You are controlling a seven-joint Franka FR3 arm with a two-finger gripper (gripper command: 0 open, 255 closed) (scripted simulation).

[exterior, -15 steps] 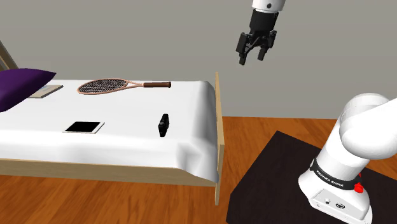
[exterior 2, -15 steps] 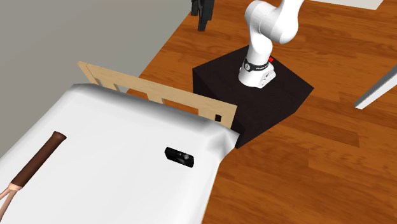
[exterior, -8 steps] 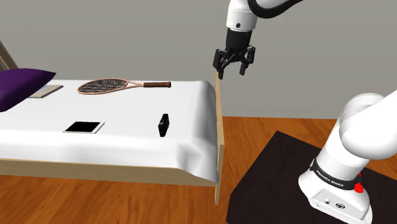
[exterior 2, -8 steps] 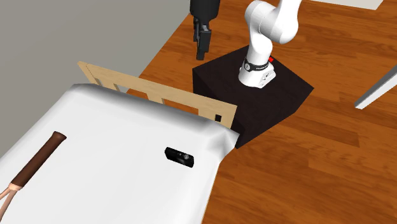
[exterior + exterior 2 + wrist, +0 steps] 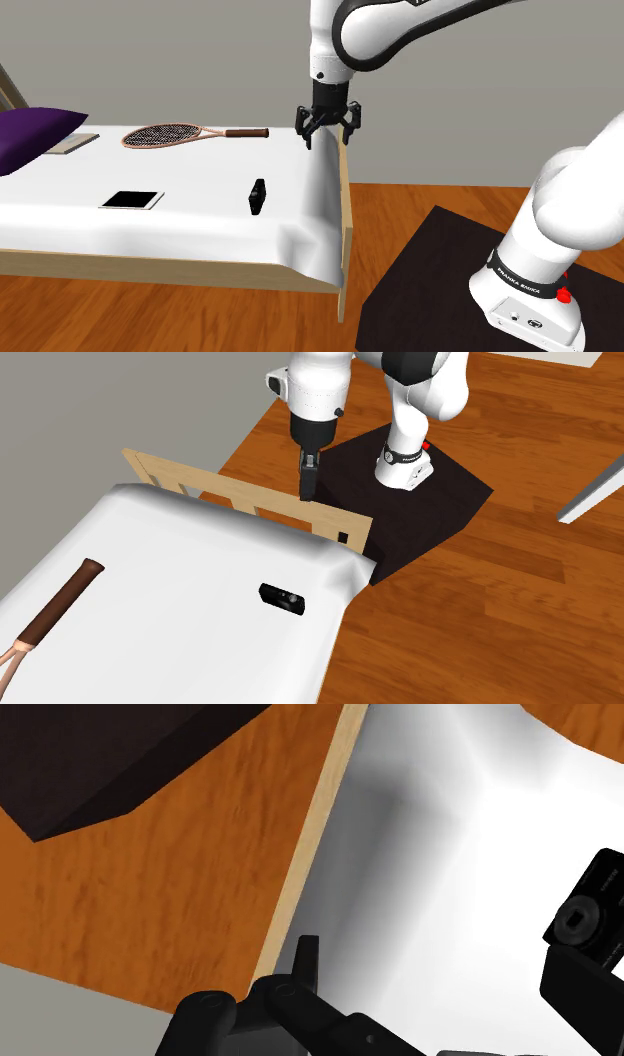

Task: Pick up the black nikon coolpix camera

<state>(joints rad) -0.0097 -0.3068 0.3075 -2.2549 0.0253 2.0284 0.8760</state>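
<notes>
Black camera point(image 5: 258, 195) on white bed point(image 5: 180, 215) near footboard point(image 5: 345, 200), lettering beside its lens, perhaps a brand name, too small to read, one corner hidden behind a finger point(image 5: 585, 994), gripper point(image 5: 328, 130) over footboard, well apart from camera, fingers spread open, empty

The arm point(image 5: 560, 215) is showing glossy white, rounded shells, with dark rings parting them at the joints. A black band point(image 5: 525, 278) is wrapping the base column, carrying white lettering too small to read. In the shoulder view a red button point(image 5: 567, 295) is sticking out at the base's 4 o'clock, and two small dark marks point(image 5: 524, 320) are sitting on its front at 6 o'clock. The white wrist shell point(image 5: 318, 387) is narrowing into an all-black gripper point(image 5: 328, 138) with two slim fingers point(image 5: 305, 954). Round black knuckles point(image 5: 207, 1005) are showing behind them in the wrist view.
</notes>
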